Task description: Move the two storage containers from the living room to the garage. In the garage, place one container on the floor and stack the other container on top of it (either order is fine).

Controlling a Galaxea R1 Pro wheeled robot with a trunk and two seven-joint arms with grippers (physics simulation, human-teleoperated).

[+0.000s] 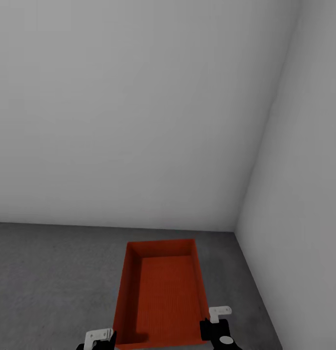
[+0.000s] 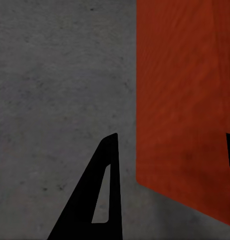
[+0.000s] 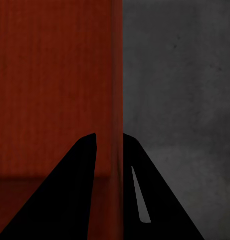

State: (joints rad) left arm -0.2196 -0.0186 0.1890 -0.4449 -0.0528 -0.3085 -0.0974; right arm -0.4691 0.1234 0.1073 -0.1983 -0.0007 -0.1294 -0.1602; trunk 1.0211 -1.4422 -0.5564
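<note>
Container (image 1: 160, 291): red-orange ribbed rectangular bin, open top.
Floor (image 1: 51, 272): speckled grey concrete beneath container.
Right gripper (image 3: 109, 150): pinching container's thin wall.
Left gripper (image 2: 169, 160): spread across container's wall; grip unclear.

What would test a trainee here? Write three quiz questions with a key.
1. True or false: the bin holds boxes.
2. The right pincer has one finger on each side of: A) the bin's wall, B) a door handle, C) a cable.
3. Fill in: the left pincer is ____ (open or shut).
Key: 1 false, it is empty; 2 A; 3 open.
</note>
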